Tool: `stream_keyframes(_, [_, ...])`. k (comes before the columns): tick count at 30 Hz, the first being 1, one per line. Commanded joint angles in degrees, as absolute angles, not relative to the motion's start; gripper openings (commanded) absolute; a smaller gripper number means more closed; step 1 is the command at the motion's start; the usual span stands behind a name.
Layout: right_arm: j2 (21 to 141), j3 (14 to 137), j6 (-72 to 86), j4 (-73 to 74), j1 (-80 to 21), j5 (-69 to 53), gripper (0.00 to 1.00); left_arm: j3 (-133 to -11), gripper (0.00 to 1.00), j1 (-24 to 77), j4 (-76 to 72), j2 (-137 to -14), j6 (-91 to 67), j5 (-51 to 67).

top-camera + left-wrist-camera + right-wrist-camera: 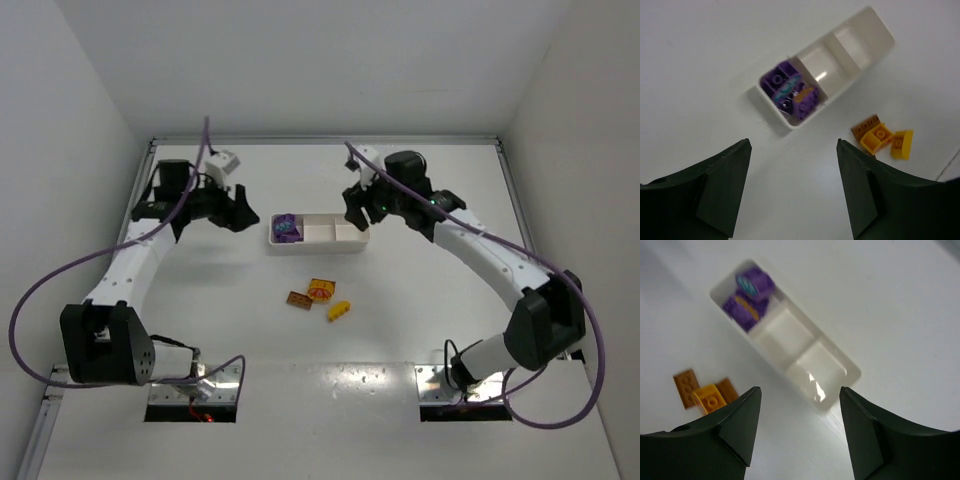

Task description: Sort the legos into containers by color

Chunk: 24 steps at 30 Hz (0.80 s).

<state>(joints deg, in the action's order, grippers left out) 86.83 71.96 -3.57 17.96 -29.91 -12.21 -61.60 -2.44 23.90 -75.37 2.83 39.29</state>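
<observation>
Both claws, the left gripper [238, 212] and the right gripper [356, 214], hung open and empty. Loose bricks [321, 290] looked light, rigid and slick, best pinched across flat sides. Three, yellow and orange-brown, lay at six o'clock of the tray [320, 246]. Purple bricks [287, 228], two or three, sat in its nine-o'clock compartment.

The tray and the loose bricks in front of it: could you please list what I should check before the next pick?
1. Left gripper open and empty: ok.
2. Right gripper open and empty: ok.
3. Purple bricks together in one end compartment of the tray: ok.
4. Other two compartments free for yellow and orange-brown: ok.
5. Loose bricks spaced for a clean single grasp: not ok, they lie bunched close together on the table.
</observation>
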Motion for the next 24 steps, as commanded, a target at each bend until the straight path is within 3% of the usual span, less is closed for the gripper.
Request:
stream_keyframes(1, [82.73,61.98,-5.71,22.32,-26.73,-10.72,0.65,-60.39,0.75,6.92,29.26,-72.87,14.14,40.36])
stream_keyframes(6, [73.14,48.03,-2.91,21.63,-17.62,-6.77,0.65,-56.09,0.75,25.71,26.99,-73.56,16.17,29.64])
stream_keyframes(12, [64.44,41.84,-4.04,25.04,-3.37,-7.2,0.65,-56.6,0.75,37.5,24.61,-80.4,20.91,25.14])
stream_keyframes(24, [62.23,42.45,-4.04,26.98,4.48,-12.91,0.65,-58.62,0.74,47.19,19.6,-91.57,25.66,18.46])
